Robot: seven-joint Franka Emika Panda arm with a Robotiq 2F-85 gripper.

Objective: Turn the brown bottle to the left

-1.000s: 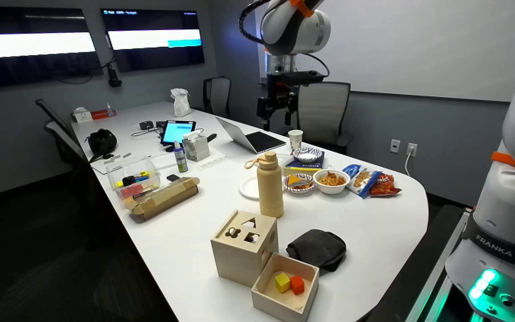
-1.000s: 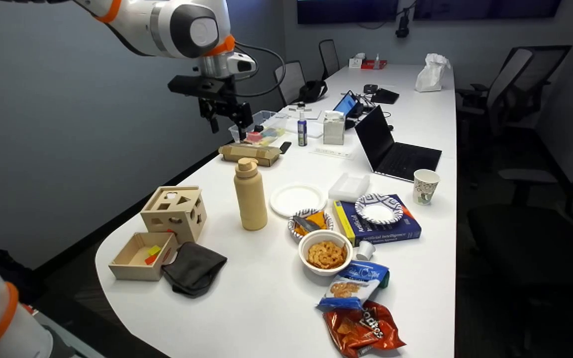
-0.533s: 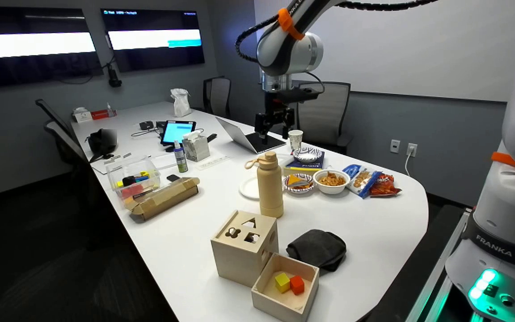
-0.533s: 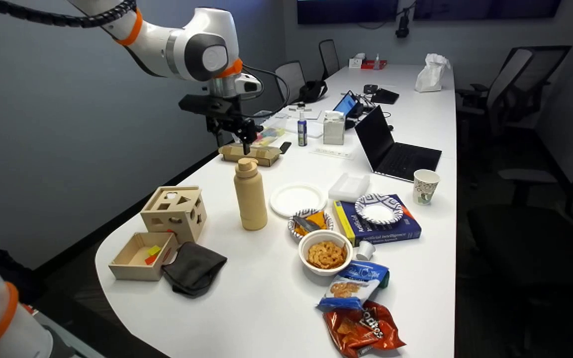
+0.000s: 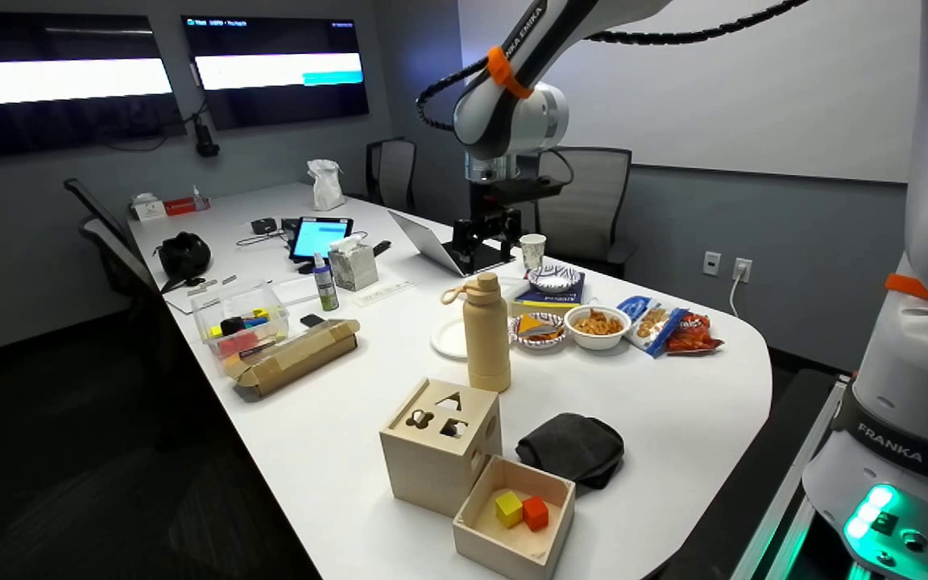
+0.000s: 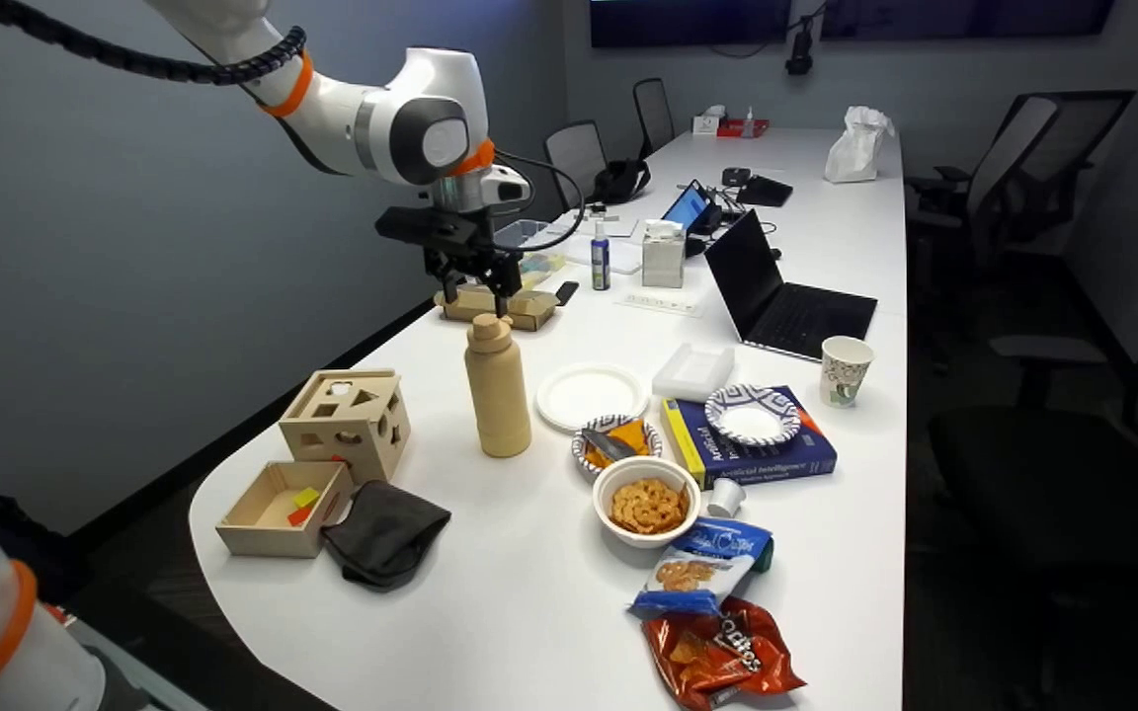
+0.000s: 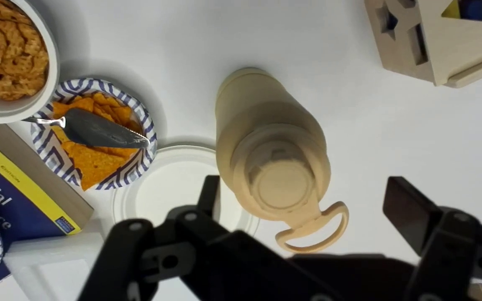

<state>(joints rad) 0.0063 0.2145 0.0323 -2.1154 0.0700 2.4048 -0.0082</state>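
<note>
The brown bottle (image 5: 487, 338) stands upright on the white table, tan, with a narrower top. It also stands in another exterior view (image 6: 498, 395). In the wrist view the bottle (image 7: 280, 184) is seen from above, its cap lying between the fingers in the picture; its carry loop (image 7: 341, 221) points to the lower right. In an exterior view the loop (image 5: 453, 296) points left. My gripper (image 7: 306, 200) is open and empty, its jaws wide apart. In both exterior views the gripper (image 5: 486, 259) (image 6: 475, 299) hangs pointing down, a little higher than the bottle's top, apart from it.
A wooden shape box (image 6: 347, 425) and an open wooden tray (image 6: 273, 523) with cubes stand near the bottle. A dark cloth (image 6: 383, 533) lies in front. A white plate (image 6: 591, 397), a chip bowl (image 7: 94, 133) and a snack bowl (image 6: 646, 504) stand beside it.
My gripper has come down and, in an exterior view, shifted rightward toward the bottle's top, staying open. The bottle and the other things on the table have not moved.
</note>
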